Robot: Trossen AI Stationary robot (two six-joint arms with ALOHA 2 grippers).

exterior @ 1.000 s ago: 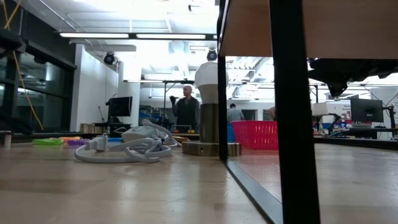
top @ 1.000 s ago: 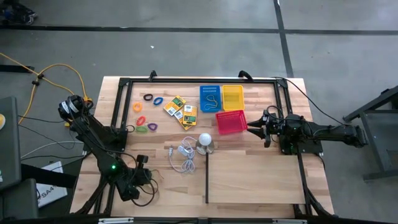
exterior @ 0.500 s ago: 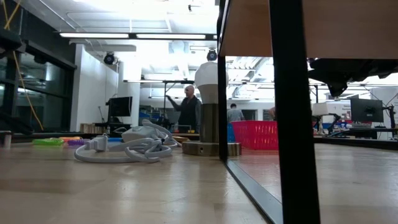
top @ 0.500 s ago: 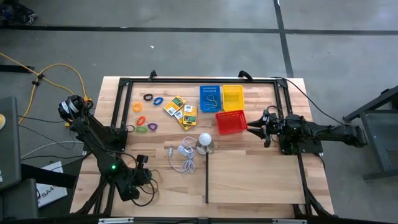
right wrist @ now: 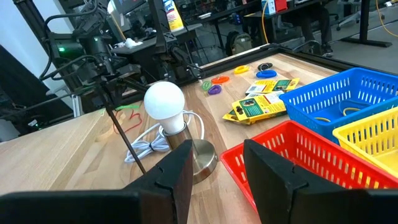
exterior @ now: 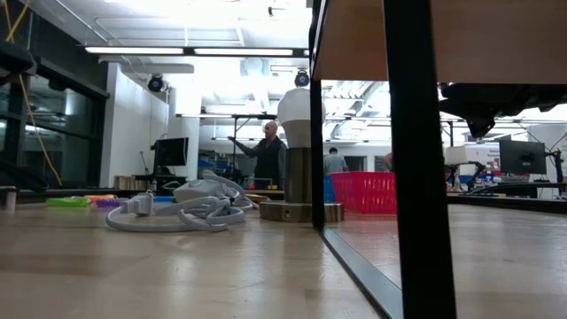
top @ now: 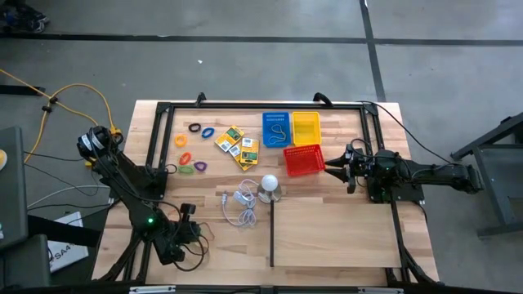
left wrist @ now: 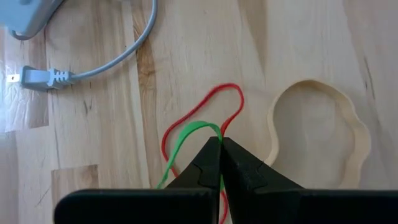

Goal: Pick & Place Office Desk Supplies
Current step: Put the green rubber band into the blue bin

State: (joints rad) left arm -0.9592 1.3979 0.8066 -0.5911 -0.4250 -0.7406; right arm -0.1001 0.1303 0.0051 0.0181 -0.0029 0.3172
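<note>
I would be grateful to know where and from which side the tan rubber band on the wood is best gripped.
Judging from the left wrist view, the tan rubber band lies flat as an open loop, clear of the red and green bands. Come straight down and pinch one strand across its width, probably the far arc, away from the left gripper.

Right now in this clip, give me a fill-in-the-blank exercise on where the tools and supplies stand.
1. The left tool is shut on the ____ rubber band.
2. The right tool hovers with its fingers ____ beside the red basket.
3. The white bulb stands between the coiled cord and the ____ basket.
4. The tan rubber band lies on the ____, untouched.

Missing words: green; open; red; table
</note>
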